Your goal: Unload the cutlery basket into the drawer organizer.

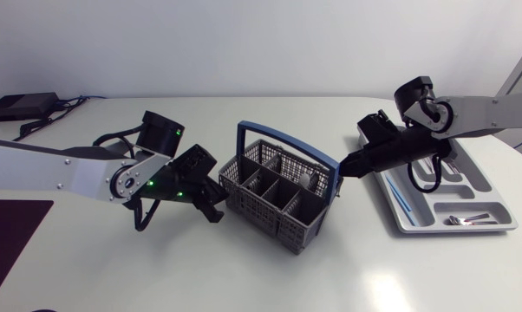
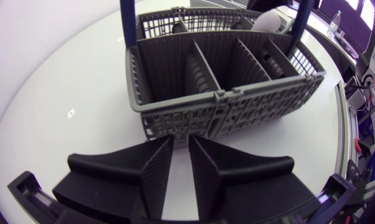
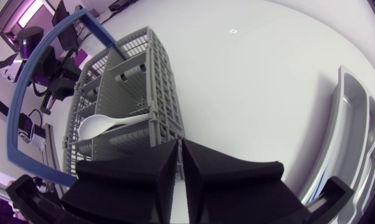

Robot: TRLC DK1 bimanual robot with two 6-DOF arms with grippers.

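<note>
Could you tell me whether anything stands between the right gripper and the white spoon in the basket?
Yes: the mesh wall of the basket stands between the right gripper and the spoon, which lies in a compartment behind it.

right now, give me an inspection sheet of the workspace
surface: white table
job's things: basket mid-table, white spoon inside; organizer at right, some cutlery in it
clutter: black box at far left; dark mat at near left
grippers: left gripper and right gripper shut, empty, either side of basket
cables: cable by the box
surroundings: room with screens and other equipment beyond the table
</note>
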